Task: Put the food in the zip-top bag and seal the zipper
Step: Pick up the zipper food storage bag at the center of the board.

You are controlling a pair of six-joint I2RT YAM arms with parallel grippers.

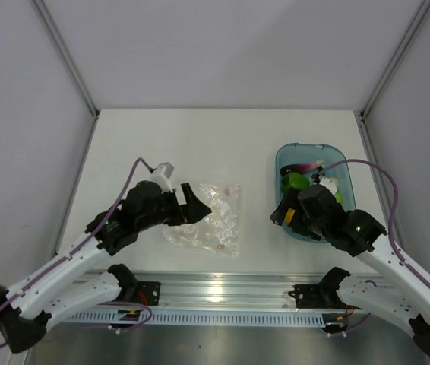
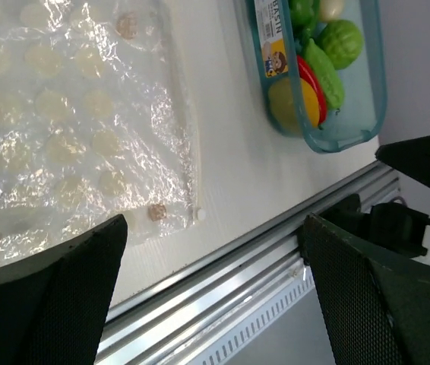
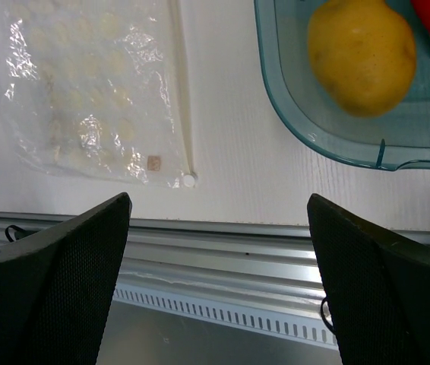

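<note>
Top external: right arm point(image 1: 355, 230) covers much of the food point(image 1: 298, 181).

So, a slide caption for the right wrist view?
Open right gripper facing crinkly clear plastic bag and teal translucent tray with yellow plastic toy fruit.

top cam high and far, on the near side of the zip-top bag point(image 1: 207, 220), looking down, left wrist cam close over the bag, right wrist cam just right of it, both share its near corner plus the teal tray point(image 3: 291, 99)
</note>
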